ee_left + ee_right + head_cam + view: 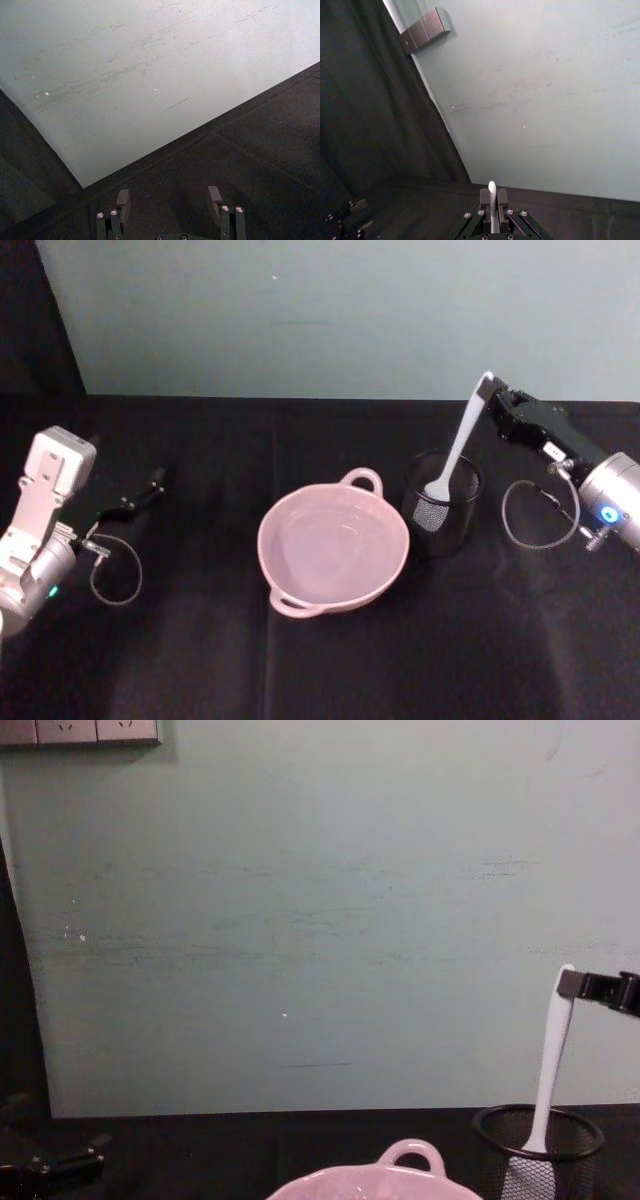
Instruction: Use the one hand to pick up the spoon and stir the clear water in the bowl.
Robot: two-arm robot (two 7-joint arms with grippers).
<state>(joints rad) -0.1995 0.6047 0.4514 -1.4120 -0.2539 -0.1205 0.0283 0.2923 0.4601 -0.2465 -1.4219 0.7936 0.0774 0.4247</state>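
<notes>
Chest view: bowl cut off below.

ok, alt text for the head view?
The right gripper pinches the top of a white spoon standing in a black mesh cup. A pink bowl of water sits to the cup's left; the left gripper rests open far left.

spoon in mesh cup, right of bowl
</notes>
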